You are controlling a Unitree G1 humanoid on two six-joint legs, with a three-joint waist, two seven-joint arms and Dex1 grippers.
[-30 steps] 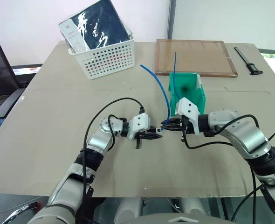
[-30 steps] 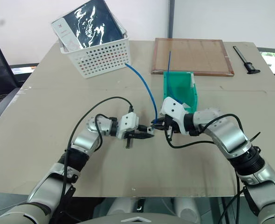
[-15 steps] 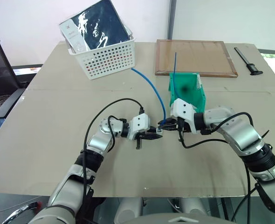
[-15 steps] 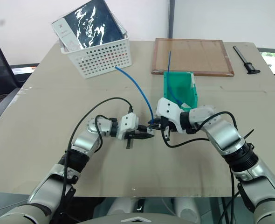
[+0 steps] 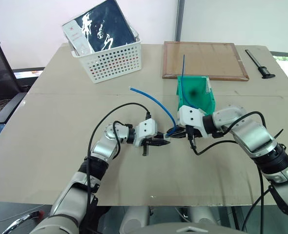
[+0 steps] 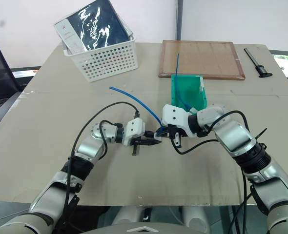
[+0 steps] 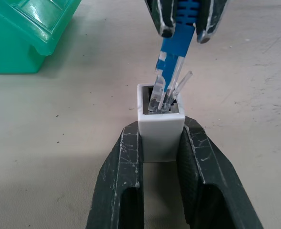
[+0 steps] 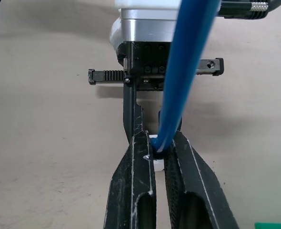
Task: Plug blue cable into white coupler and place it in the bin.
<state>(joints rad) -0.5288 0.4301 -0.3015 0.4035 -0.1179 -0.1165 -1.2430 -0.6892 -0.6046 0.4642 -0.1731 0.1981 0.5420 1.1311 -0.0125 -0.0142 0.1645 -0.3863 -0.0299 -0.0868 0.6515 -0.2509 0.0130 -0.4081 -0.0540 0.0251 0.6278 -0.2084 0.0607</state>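
Note:
My left gripper (image 7: pixel 160 138) is shut on the white coupler (image 7: pixel 160 125), holding it just above the table with the socket facing my right gripper. My right gripper (image 7: pixel 184 26) is shut on the blue cable (image 5: pixel 156 103) just behind its plug. The clear plug tip sits tilted in the coupler's socket mouth. From the grip the cable arcs up and away to the left, its free end in the air. The two grippers meet (image 5: pixel 167 136) in front of the green bin (image 5: pixel 210 105), which stands just behind my right gripper.
A second, straight blue cable (image 5: pixel 183 66) sticks up out of the bin. A white perforated basket (image 5: pixel 110 61) with a dark packet stands at the back left. A wooden-framed board (image 5: pixel 205 59) and a black tool (image 5: pixel 258 63) lie at the back right.
My right gripper has rolled on the plug, and the cable's free end has swung left and nearer, away from the basket. My left gripper has stayed put with the coupler.

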